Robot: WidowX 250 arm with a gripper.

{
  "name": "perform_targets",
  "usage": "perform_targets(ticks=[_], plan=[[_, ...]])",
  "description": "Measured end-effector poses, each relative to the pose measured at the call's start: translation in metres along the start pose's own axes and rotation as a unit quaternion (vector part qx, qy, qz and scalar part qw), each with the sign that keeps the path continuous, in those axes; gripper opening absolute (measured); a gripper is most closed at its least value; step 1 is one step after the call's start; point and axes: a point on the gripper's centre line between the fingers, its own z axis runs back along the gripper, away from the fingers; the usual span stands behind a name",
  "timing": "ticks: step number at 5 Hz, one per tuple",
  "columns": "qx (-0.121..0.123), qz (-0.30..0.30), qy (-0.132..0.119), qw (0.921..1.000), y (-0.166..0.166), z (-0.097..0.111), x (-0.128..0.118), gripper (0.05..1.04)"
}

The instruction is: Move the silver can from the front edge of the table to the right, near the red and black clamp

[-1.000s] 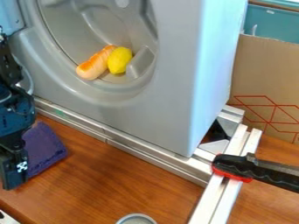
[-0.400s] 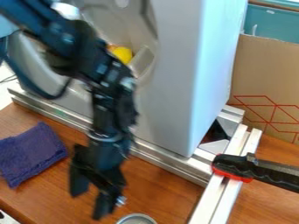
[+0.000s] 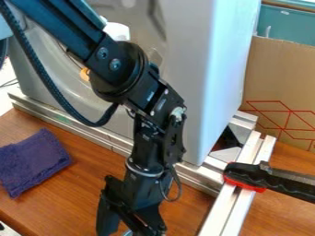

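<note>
The gripper (image 3: 130, 228) hangs low, jaws apart, and there's the silver rim (image 3: 127, 233), showing between them at the view's bottom edge! Further out, purple cloth (image 3: 34, 161) lies view-left, the black-and-red clamp (image 3: 246, 176) view-right.

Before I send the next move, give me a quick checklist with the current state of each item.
1. Tool clear of the purple cloth: ok, bare table lies between them.
2. Tool clear of the black-and-red clamp handle: ok, well apart.
3. Tool off the pale thing beneath it: cannot tell, the contact is hidden.
4. Clear view into the gray housing: not ok, the arm blocks much of it, leaving just a bit of an orange thing.
5. Arm clear of the housing: cannot tell, it crosses in front and the gap is unclear.
</note>
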Motion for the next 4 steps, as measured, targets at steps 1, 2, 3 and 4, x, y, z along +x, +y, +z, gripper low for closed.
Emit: perform_targets(ticks=[1, 2, 3, 4], plan=[[-0.004, 0.016, 0.004, 0.9999, -0.005, 0.004, -0.013, 0.998], [-0.007, 0.021, 0.002, 0.9998, -0.006, 0.003, -0.012, 0.998], [-0.018, 0.021, 0.026, 0.9993, -0.009, -0.009, -0.010, 0.999], [-0.027, 0.016, 0.033, 0.9990, -0.011, -0.017, -0.001, 0.998]])
